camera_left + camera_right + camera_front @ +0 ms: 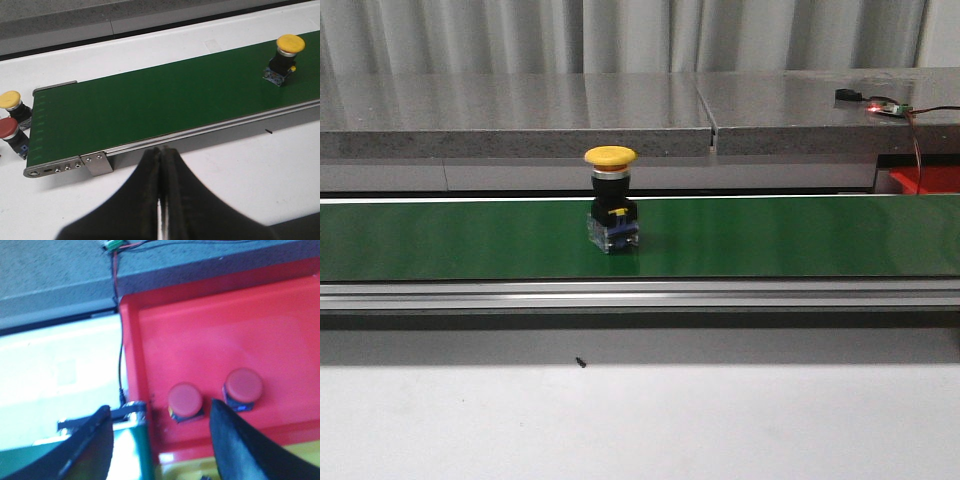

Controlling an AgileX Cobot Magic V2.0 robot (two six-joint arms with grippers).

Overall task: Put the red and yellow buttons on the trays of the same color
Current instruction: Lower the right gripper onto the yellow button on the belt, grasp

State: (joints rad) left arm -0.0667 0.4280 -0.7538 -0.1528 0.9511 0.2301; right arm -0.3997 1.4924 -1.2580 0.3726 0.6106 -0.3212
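— Hovering over the red tray (210,315), that right end effector (160,440): fingers spread wide, nothing between them. Two red buttons (185,400) (243,385) stand upright in the tray just beyond its fingertips.

— And the left end effector (160,200)?

— Pressed together, empty, poised above the white table (240,170) near the end of the green belt (165,105). Off that end stand two more buttons, a yellow one (10,100) and a red one (8,128), side by side.

— So what's in hand?

— I'd say the red tray's been served and the yellow button (610,157) riding the middle of the belt is next. It stands upright, well apart from both arms.

— Who takes it?

— Can't say. Whoever does must open over the cap and close on the black body beneath. I see no yellow tray, only what may be a yellow edge beside the red one.
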